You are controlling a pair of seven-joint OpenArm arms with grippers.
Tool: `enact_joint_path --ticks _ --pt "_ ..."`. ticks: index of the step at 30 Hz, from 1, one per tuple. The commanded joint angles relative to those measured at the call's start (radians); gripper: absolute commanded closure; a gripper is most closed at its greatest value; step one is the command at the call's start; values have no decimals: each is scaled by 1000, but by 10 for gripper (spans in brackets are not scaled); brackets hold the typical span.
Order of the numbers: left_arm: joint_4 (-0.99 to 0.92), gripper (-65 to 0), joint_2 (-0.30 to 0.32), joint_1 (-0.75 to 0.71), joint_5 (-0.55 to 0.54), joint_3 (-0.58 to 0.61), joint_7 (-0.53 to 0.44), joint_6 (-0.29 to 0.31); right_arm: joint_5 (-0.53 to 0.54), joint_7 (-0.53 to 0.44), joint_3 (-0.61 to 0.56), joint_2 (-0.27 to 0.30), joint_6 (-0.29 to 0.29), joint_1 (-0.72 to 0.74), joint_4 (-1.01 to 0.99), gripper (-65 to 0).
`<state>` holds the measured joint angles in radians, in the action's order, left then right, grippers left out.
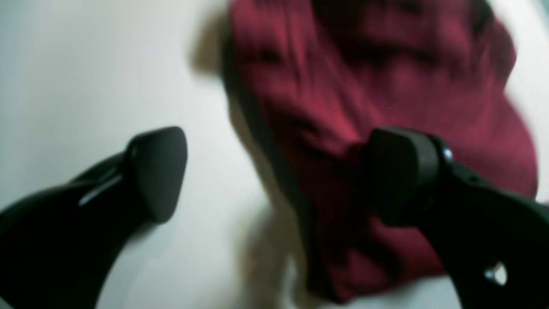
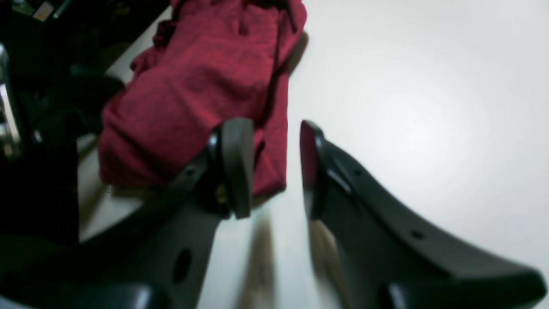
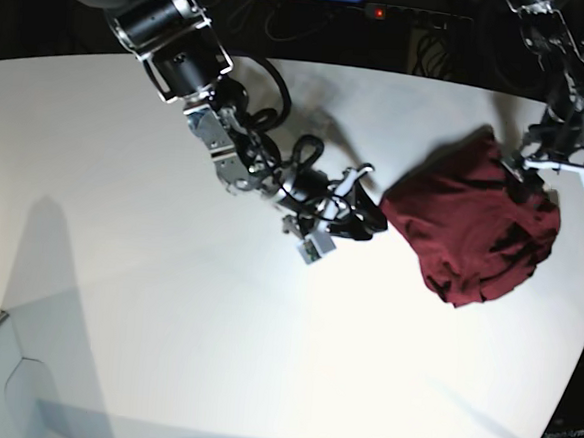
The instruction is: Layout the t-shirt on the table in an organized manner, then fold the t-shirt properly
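Left wrist view: the left end effector (image 1: 274, 176) has its two dark fingers spread wide with nothing between them, so it is released. One finger sits at 8 o'clock over bare white worktop (image 1: 85, 77); the other, at 4 o'clock, lies in front of the t-shirt (image 1: 377, 86). The maroon cloth fills the frame from 12 to 5 o'clock in a rumpled, creased mass on the worktop. The picture is blurred, so whether that finger touches the cloth cannot be told.

Right wrist view: the right end effector (image 2: 272, 167) stands partly parted, a narrow gap between its pads and the t-shirt's edge and white worktop showing in that gap, so it grasps nothing. The t-shirt lies bunched from 12 to 9 o'clock, its lower edge running behind the left-hand pad; contact cannot be told. Open white worktop spreads from 1 to 4 o'clock, and the dark area beyond the worktop edge fills the 9 to 11 o'clock side.

Base view: the t-shirt is a crumpled heap at 3 o'clock on the worktop, near its curved edge. The right end effector sits just beside the heap's 9 o'clock side, close to the middle of the frame. The left end effector hangs at 2 o'clock at the heap's upper edge, its arm coming down from the top corner
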<state>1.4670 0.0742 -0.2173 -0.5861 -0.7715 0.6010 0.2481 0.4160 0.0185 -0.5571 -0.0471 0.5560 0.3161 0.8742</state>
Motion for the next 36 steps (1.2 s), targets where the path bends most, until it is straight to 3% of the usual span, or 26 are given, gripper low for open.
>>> enact_joint_path --ticks 1,8,12,15,19,23,27,29,33,36 --pt "19 -650 5 3 2 -1 1 0 13 -28 2 -9 8 27 15 -198" --pt "22 -650 -49 -1 48 -1 4 1 11 -28 -2 -15 6 22 15 -198" --pt "122 -650 -49 -41 -2 -7 4 1 11 -25 2 -6 6 18 15 -198" --pt "228 -650 -41 -74 -61 -9 4 1 14 -30 4 45 6 2 20 -198" --pt "347 -650 29 -81 -65 -6 6 1 16 -30 27 109 6 -21 21 -198" --pt "378 -650 152 -31 -62 1 6 0 16 -32 131 175 8 -84 63 -198" --pt "263 -650 316 114 2 88 6 0 16 -25 248 247 9 -160 130 -198" --pt "169 -650 367 204 58 160 6 0 16 -25 296 272 9 -206 162 -198" --pt "22 -650 384 319 137 280 -2 0 16 -22 335 283 9 -312 265 -198" --pt "-82 -650 375 410 196 346 -5 0 11 -22 300 258 9 -384 371 -198"
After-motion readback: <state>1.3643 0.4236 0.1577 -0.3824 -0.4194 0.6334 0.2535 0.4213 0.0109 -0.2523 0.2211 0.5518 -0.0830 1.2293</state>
